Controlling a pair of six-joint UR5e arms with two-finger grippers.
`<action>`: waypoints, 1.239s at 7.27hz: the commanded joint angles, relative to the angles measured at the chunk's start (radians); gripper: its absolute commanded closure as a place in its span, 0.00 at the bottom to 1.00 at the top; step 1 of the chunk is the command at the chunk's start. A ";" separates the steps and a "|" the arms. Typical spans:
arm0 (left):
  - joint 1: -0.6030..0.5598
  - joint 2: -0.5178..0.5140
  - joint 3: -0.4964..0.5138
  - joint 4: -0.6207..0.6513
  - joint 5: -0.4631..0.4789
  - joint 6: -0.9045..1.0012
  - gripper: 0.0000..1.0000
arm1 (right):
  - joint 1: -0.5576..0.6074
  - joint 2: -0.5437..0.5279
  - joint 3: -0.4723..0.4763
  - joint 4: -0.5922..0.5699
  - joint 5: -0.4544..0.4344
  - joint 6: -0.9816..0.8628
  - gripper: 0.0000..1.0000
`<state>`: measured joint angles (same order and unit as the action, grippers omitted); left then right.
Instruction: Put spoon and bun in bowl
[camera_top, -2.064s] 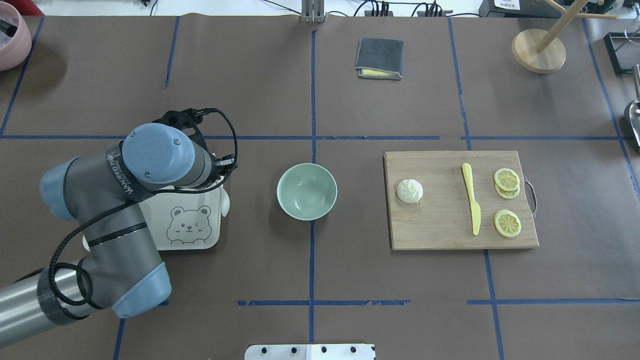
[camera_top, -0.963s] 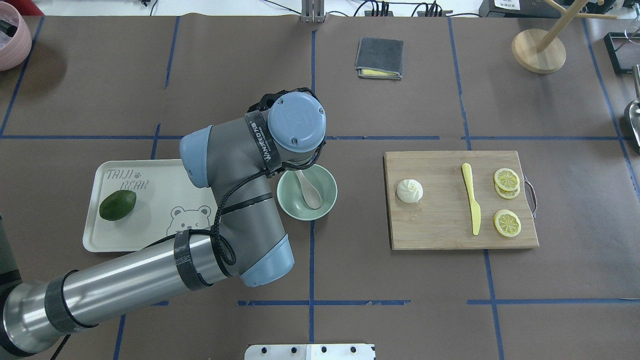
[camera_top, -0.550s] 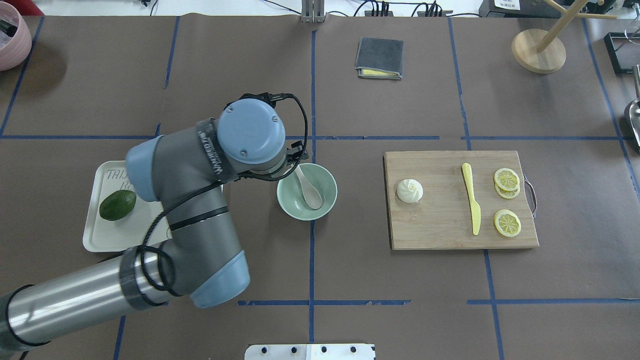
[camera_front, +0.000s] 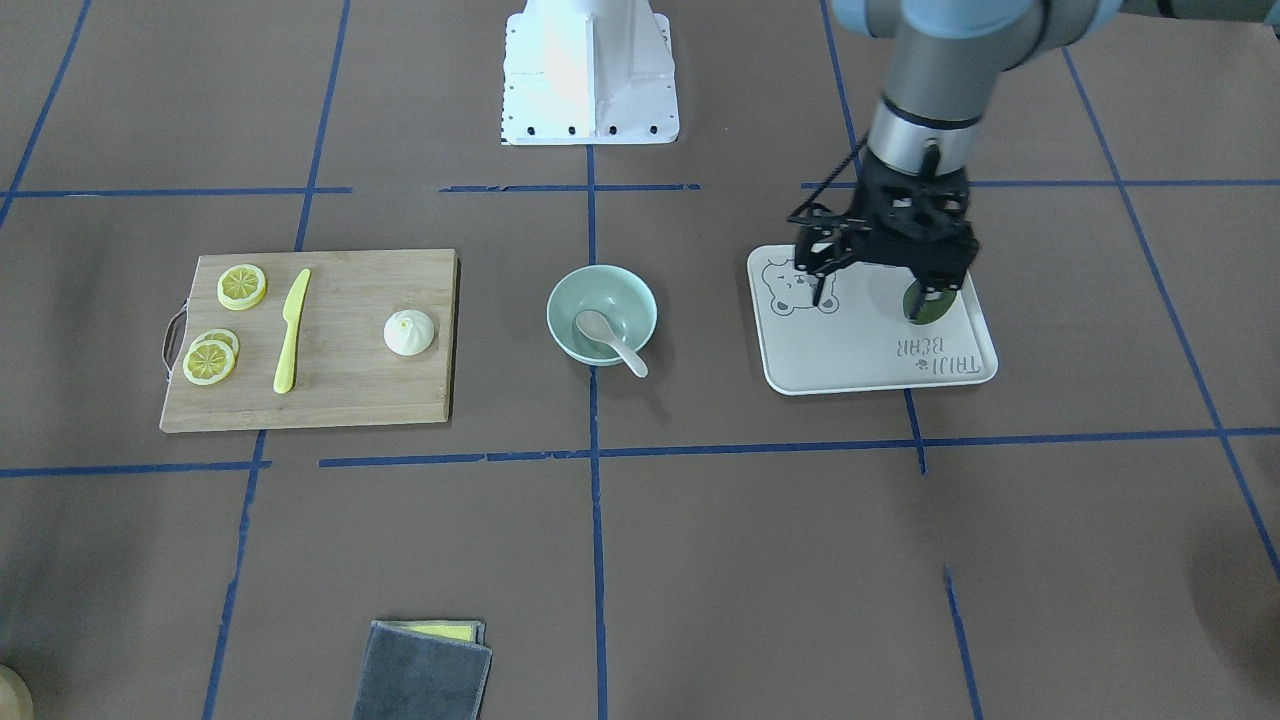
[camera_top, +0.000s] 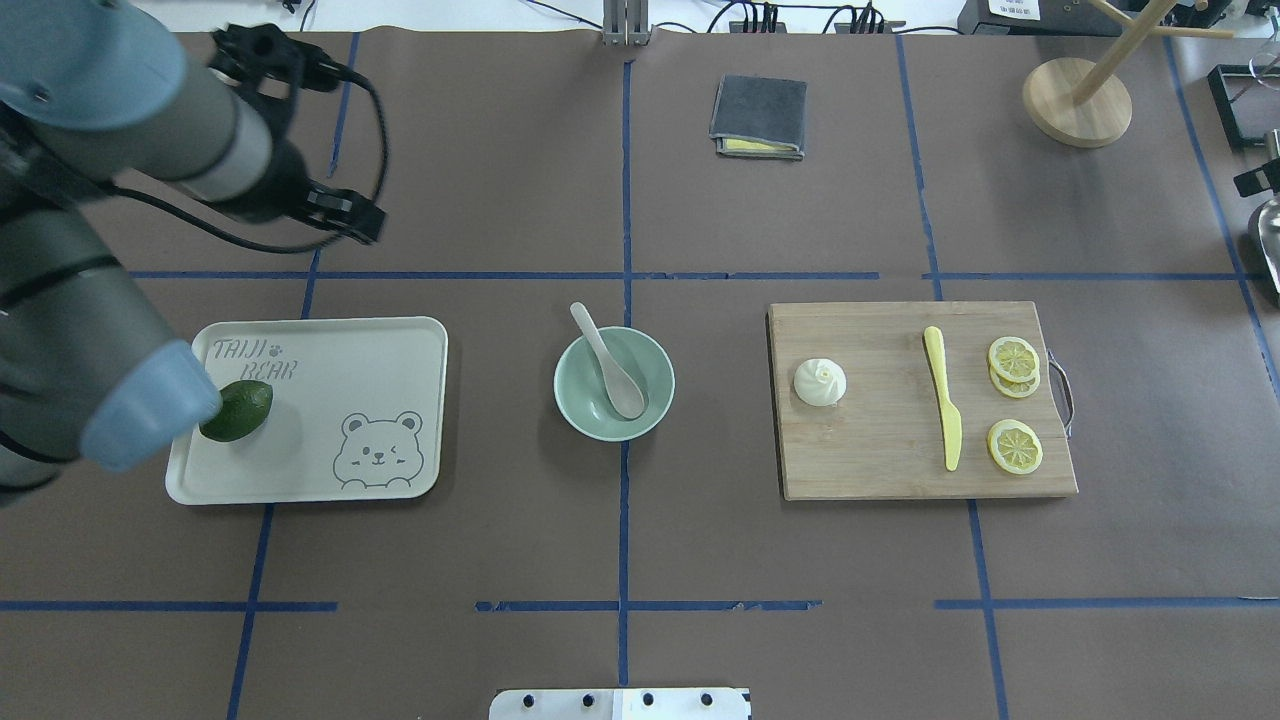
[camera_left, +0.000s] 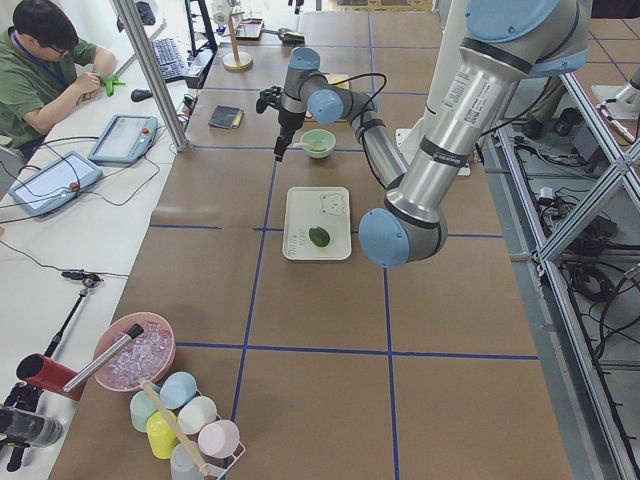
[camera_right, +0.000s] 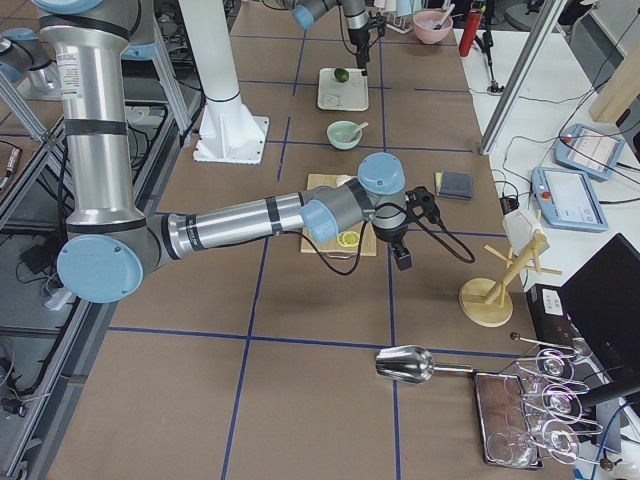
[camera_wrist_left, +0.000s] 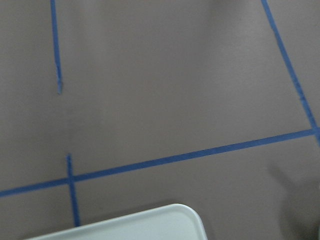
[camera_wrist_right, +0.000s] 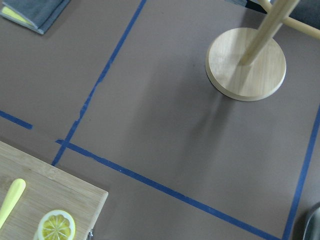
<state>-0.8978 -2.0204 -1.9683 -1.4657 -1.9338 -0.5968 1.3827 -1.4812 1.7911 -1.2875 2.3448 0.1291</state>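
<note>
The off-white spoon (camera_top: 610, 365) lies in the mint-green bowl (camera_top: 572, 405) at the table's middle, scoop down and handle over the far rim; it also shows in the front view (camera_front: 608, 338) in the bowl (camera_front: 560, 300). The white bun (camera_top: 819, 382) sits on the wooden cutting board (camera_top: 880, 470), also in the front view (camera_front: 409, 332). My left gripper (camera_front: 872, 295) (camera_top: 345, 213) is open and empty, raised over the tray area, far left of the bowl. My right gripper shows in the right view; it is open.
A white bear tray (camera_top: 330, 340) holds a dark green avocado (camera_top: 238, 410). The board also carries a yellow knife (camera_top: 943, 395) and lemon slices (camera_top: 1014, 445). A grey cloth (camera_top: 758, 115) lies at the back, a wooden stand (camera_top: 1077, 100) at the back right.
My left gripper carried the spoon from the tray to the bowl, let it go there, then drew back up and to the left. The spoon stays in the bowl.
</note>
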 joint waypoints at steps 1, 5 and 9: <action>-0.308 0.167 0.014 -0.005 -0.121 0.510 0.00 | -0.078 0.055 0.036 -0.006 -0.001 0.138 0.00; -0.697 0.420 0.207 -0.005 -0.281 0.781 0.00 | -0.282 0.266 0.205 -0.323 -0.077 0.402 0.00; -0.710 0.503 0.224 0.007 -0.440 0.773 0.00 | -0.635 0.253 0.237 -0.315 -0.393 0.656 0.00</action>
<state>-1.6055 -1.5327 -1.7557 -1.4606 -2.3021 0.1787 0.8650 -1.2127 2.0463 -1.6747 2.0622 0.6852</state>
